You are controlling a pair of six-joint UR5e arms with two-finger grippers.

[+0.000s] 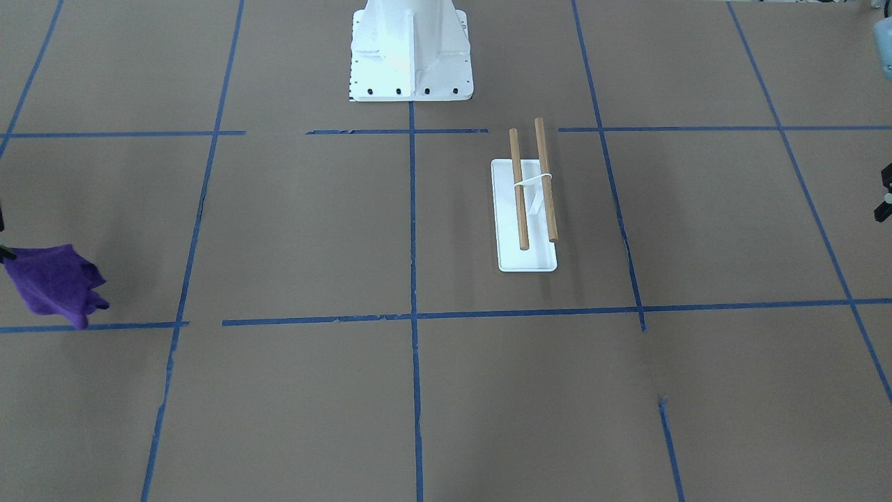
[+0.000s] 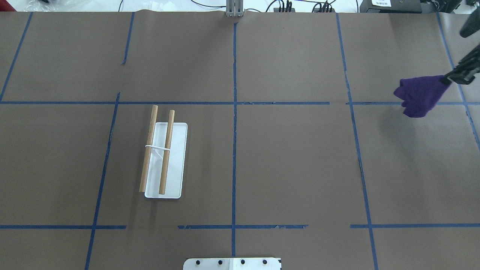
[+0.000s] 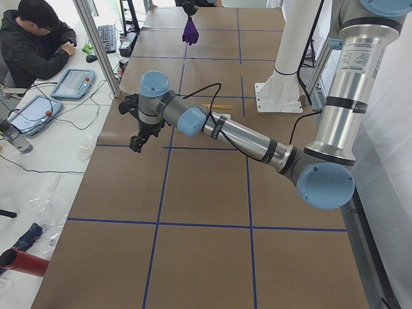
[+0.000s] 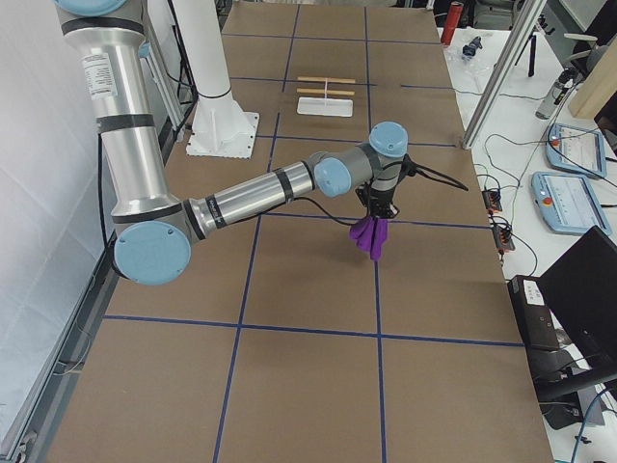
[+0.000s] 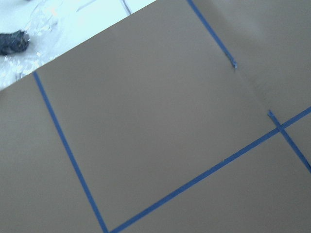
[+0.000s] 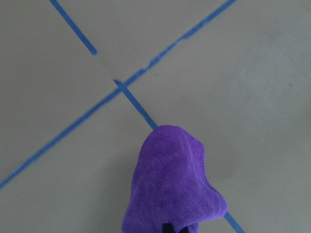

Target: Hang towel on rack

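Note:
The purple towel [image 2: 420, 93] hangs bunched from my right gripper [image 2: 452, 78], which is shut on its top corner above the table's far right. The towel also shows in the front view [image 1: 56, 282], the right side view [image 4: 371, 236] and the right wrist view [image 6: 175, 189]. The rack [image 2: 176, 157] stands on the left half of the table, a white flat base with two parallel wooden rods [image 2: 167, 150]; it also shows in the front view [image 1: 529, 202]. My left gripper [image 3: 137, 140] hovers near the table's left end, far from the rack; it is wide open.
The white robot pedestal [image 1: 411, 49] stands at the table's near edge, centre. Blue tape lines [image 2: 234, 131] grid the brown table cover. An operator [image 3: 35, 38] sits at a side desk with tablets and cables beyond the far edge.

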